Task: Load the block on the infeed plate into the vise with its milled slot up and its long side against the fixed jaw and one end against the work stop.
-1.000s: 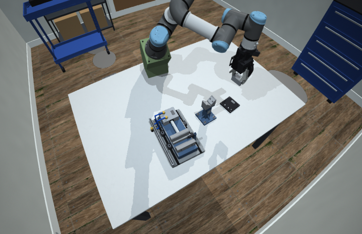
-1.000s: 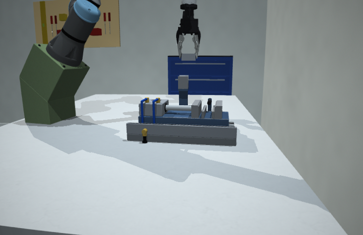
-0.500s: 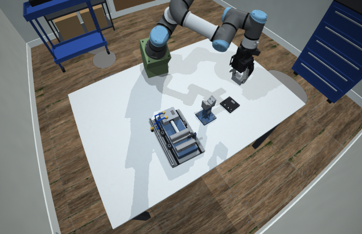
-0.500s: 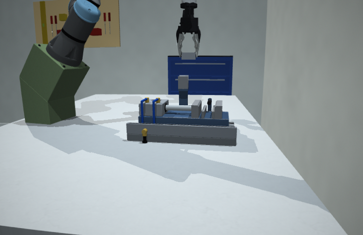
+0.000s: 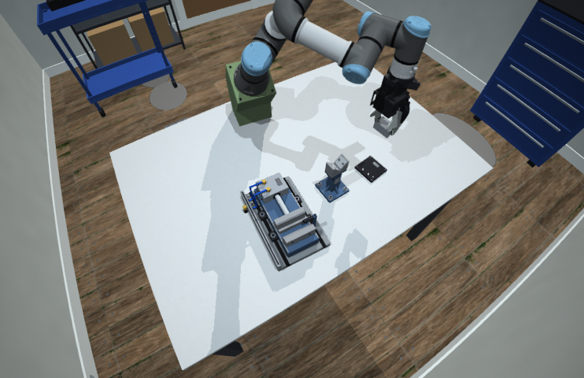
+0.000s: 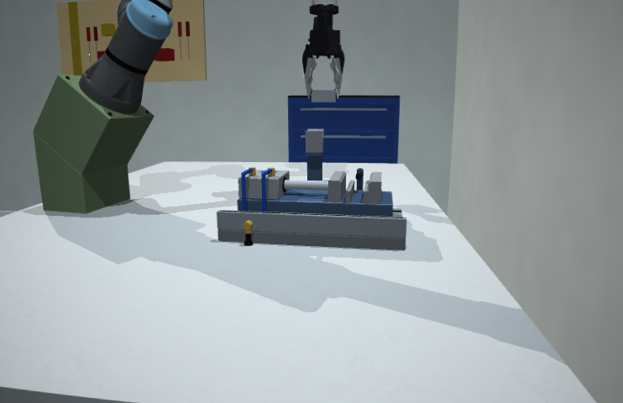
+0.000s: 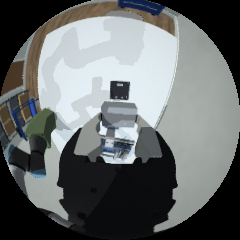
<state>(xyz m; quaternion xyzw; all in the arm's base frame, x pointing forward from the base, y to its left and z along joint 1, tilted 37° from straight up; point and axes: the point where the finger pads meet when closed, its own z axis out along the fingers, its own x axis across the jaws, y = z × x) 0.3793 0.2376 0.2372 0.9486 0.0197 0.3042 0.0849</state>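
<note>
With its fingers closed on the block [image 5: 383,128] [image 6: 323,96] [image 7: 119,114], the hand [image 5: 389,126] [image 6: 323,92] [image 7: 118,113] hangs high beyond the V-block [image 5: 336,165] [image 6: 314,141], seen from the vise [image 5: 300,234] [image 6: 315,206] [image 7: 118,150], where a wrongly turned grip could leave the slot facing sideways or catch a jaw.

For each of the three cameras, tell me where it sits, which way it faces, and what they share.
Top: high above the table, angled down; shows most of the arm, its green pedestal and the end effector gripping the part.

Exterior: low near one table end, facing along it past the vise; shows the pedestal, lower arm and end effector.

Wrist: on the wrist, looking past the end effector and part toward the table; arm and pedestal appear at left.

Top and exterior share the V-block's blue stand.
</note>
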